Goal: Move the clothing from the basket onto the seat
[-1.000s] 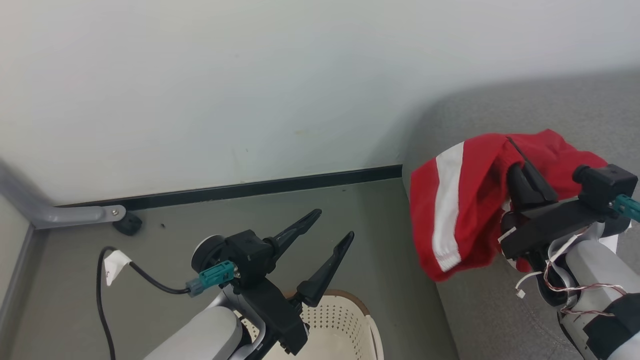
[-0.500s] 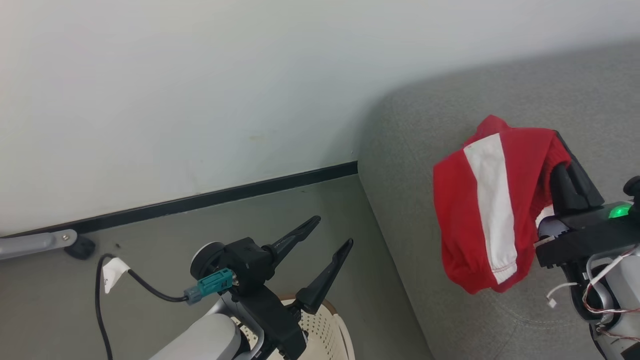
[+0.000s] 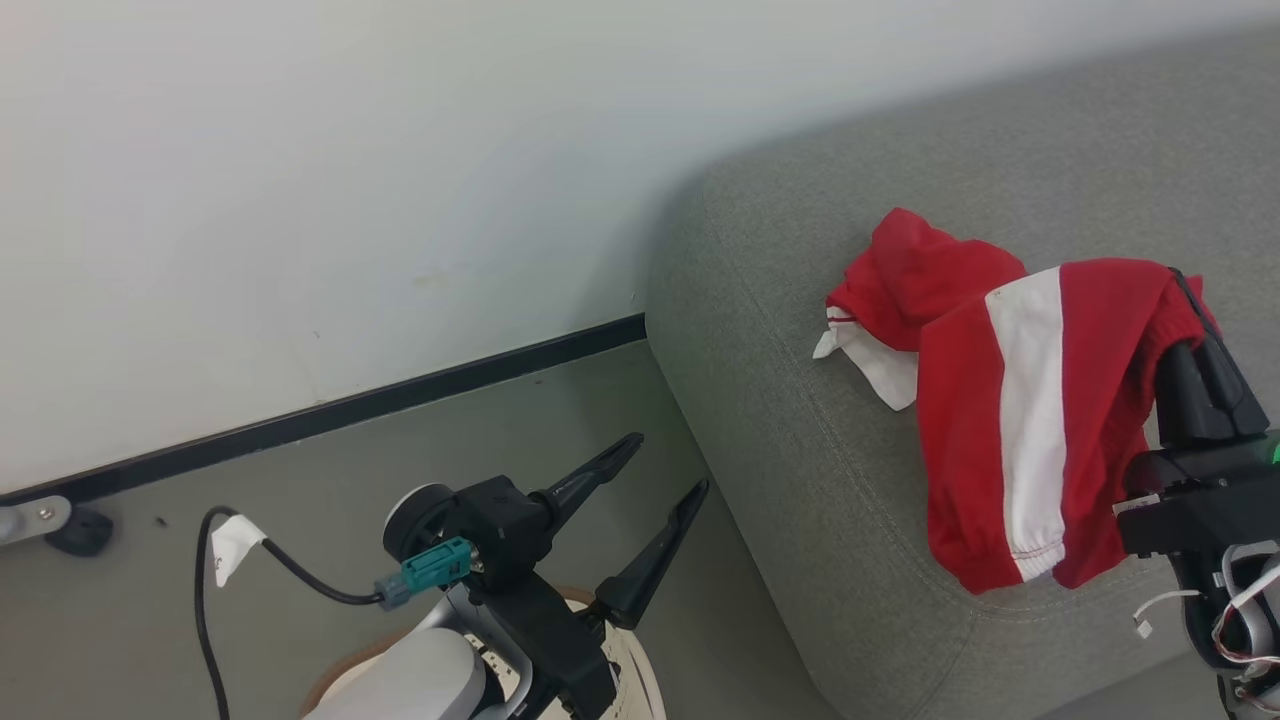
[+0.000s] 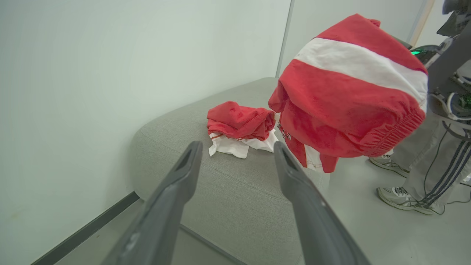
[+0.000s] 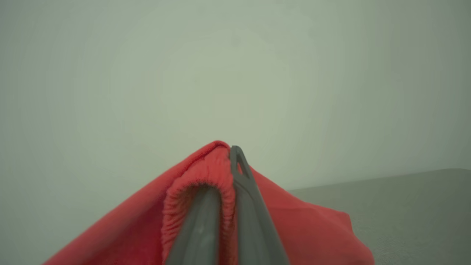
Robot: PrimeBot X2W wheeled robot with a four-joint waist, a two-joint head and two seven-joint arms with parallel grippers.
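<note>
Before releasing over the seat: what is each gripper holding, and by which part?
The right gripper is shut on the red white-striped garment, pinching its gathered elastic hem. The left gripper is open and empty.

One garment (image 3: 905,275) lies on the seat (image 3: 800,450) beside the hanging garment (image 3: 1030,420); the basket (image 3: 640,690) stands left.

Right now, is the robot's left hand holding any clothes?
No, the left gripper stands open and empty, while the red white-striped garment hangs from the shut right gripper.
</note>
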